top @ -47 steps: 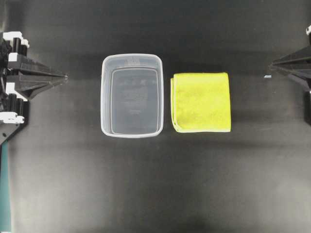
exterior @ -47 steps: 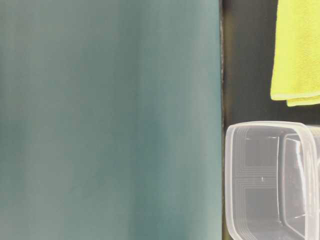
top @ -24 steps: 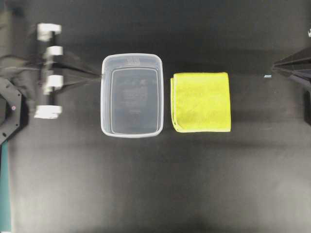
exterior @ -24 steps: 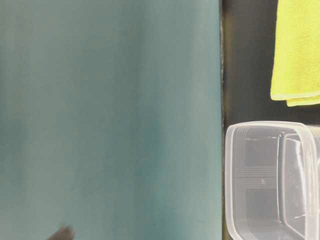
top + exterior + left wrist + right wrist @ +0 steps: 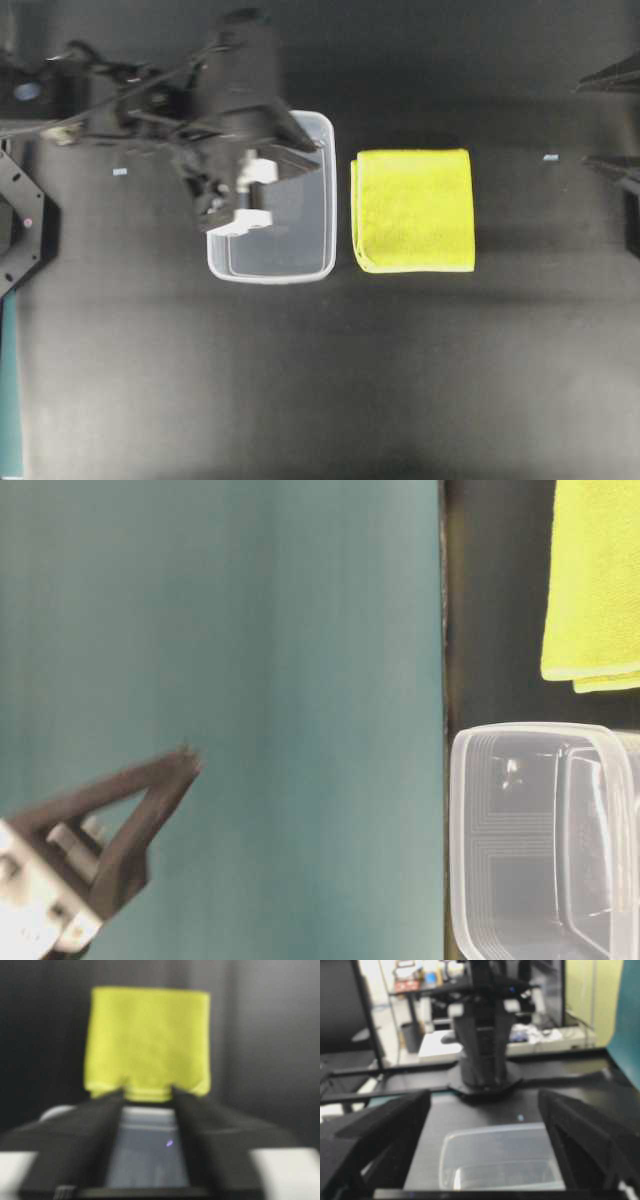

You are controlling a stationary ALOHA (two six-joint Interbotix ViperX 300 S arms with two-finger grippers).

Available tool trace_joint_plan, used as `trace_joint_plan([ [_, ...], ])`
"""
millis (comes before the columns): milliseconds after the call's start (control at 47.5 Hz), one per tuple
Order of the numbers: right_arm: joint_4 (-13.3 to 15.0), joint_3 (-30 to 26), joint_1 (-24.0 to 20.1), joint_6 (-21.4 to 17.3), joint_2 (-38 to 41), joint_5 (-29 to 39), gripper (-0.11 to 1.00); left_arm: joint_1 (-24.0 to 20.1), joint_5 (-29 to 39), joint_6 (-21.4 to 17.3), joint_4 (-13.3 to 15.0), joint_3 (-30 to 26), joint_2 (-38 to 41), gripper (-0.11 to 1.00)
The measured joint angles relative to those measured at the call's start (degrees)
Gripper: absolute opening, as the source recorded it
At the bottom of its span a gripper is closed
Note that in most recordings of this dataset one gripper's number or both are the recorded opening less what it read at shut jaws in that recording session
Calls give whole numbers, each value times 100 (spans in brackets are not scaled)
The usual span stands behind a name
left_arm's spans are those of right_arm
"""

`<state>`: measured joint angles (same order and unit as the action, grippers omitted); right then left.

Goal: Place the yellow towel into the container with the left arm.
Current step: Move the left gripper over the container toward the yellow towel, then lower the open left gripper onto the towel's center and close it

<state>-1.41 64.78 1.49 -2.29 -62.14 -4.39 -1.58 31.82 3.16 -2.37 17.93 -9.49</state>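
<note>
The yellow towel [image 5: 413, 211] lies folded flat on the black table [image 5: 400, 380], in the centre right of the overhead frame, just beside the right wall of the container [image 5: 325, 200] but not touching it. The towel is almost square, so I see no clear long axis.

The left arm [image 5: 150, 95] reaches in from the upper left of the frame, and the left gripper [image 5: 305, 150] hangs over the container, pointing to the right, toward the towel. In the left wrist view the two fingers [image 5: 95, 1125] stand apart with a gap between them, and the towel [image 5: 148, 1042] lies straight ahead, in line with that gap, beyond the far rim of the container [image 5: 145, 1110]. The gripper holds nothing.

I judge that the coming move must carry the gripper further right across the rim, then down on the near edge of the towel.

The right gripper [image 5: 480, 1150] stays at the right edge, its fingers wide apart.
</note>
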Motion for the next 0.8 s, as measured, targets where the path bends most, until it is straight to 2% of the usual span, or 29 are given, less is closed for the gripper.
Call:
trace_joint_plan([
  [105,0,-9,0,9,-158,35,79,-18,413,0,0,-571,668,78],
  [190,0,-18,0,18,-343,35,79,-18,686,-9,0,-1055,1213,90],
  [274,0,-35,-9,9,-519,35,80,-9,1090,-149,9,-1696,1837,91],
  [400,0,-44,0,18,-729,44,79,9,1723,-703,0,-2584,2821,91],
  [485,9,-44,0,18,-765,44,79,9,2013,-940,0,-3023,3296,91],
  [611,9,-44,-9,18,-765,44,79,9,2127,-949,0,-3639,3946,91],
  [801,0,-44,-18,18,-765,53,79,-62,2162,-949,0,-3973,4562,91],
])
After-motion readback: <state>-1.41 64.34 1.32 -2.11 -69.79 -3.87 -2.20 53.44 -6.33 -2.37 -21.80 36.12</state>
